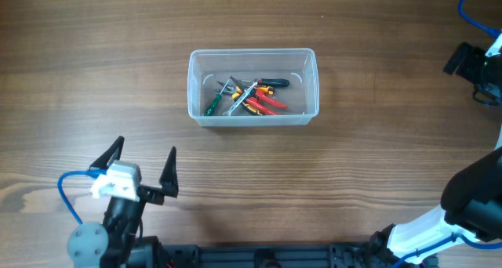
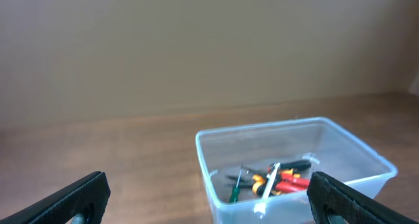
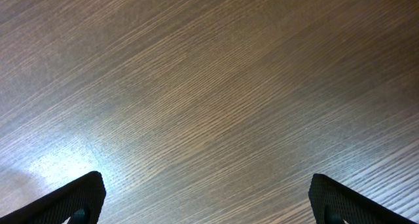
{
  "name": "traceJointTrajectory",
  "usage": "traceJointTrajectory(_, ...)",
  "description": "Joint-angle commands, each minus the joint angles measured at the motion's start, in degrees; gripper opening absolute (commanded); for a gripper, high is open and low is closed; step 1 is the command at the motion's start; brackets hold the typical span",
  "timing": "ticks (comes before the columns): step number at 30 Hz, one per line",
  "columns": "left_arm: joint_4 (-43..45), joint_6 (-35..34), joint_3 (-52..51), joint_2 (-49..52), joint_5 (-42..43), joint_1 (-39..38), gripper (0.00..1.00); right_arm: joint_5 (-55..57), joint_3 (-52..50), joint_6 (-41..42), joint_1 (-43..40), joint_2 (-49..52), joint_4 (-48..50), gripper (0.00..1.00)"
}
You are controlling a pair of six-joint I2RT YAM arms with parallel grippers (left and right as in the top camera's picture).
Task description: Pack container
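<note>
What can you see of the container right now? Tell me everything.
The container is a clear, see-through plastic rectangular bin with rounded corners and a thick rim, and it has no lid on. It stands upright near the middle of the wooden table, its long side running left to right. A small pile of hand tools with red, orange, green and black handles lies on its floor; the rest of the floor is bare. Nothing else touches it.

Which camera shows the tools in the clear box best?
Overhead: it looks straight down into the container, so the tools lie in plain sight. The left wrist view shows them low, at a slant. The right wrist view shows only table.
</note>
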Motion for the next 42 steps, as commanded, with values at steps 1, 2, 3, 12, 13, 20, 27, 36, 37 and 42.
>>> traceJointTrajectory(1,0.9,-1.8,-2.8,-0.8,-2.1,-0.3,1.0,-0.5,-0.1,1.0,0.2,0.1,0.1,1.0)
traceJointTrajectory(2,1.1,-1.8,-3.2,-0.8,-2.5,-0.5,1.0,-0.5,-0.1,1.0,0.2,0.1,0.1,1.0)
traceJointTrajectory(3,1.4,-1.8,-3.6,-0.8,-2.7,-0.6,1.0,-0.5,-0.1,1.0,0.2,0.1,0.1,1.0)
traceJointTrajectory(12,6.8,-0.3,-11.3,-0.8,-2.7,-1.3,1.0,-0.5,-0.1,1.0,0.2,0.1,0.1,1.0)
traceJointTrajectory(13,7.5,-0.3,-12.2,-0.8,-2.7,-1.3,1.0,-0.5,-0.1,1.0,0.2,0.1,0.1,1.0)
traceJointTrajectory(20,9.0,-0.3,-16.8,-0.8,-2.7,-1.3,1.0,-0.5,-0.1,1.0,0.2,0.1,0.2,1.0)
traceJointTrajectory(27,9.6,-0.3,-18.0,-0.8,-4.1,-1.3,1.0,-0.5,-0.1,1.0,0.2,0.1,0.2,1.0)
traceJointTrajectory(36,19.3,1.7,-19.2,-0.8,-4.3,-1.3,1.0,-0.5,-0.1,1.0,0.2,0.1,0.2,1.0)
traceJointTrajectory(37,22.8,2.9,-19.8,-0.8,-4.3,-1.3,1.0,-0.5,-0.1,1.0,0.2,0.1,0.1,1.0)
traceJointTrajectory(42,28.0,4.3,-20.8,-0.8,-4.4,-1.3,1.0,-0.5,-0.1,1.0,0.2,0.1,0.2,1.0)
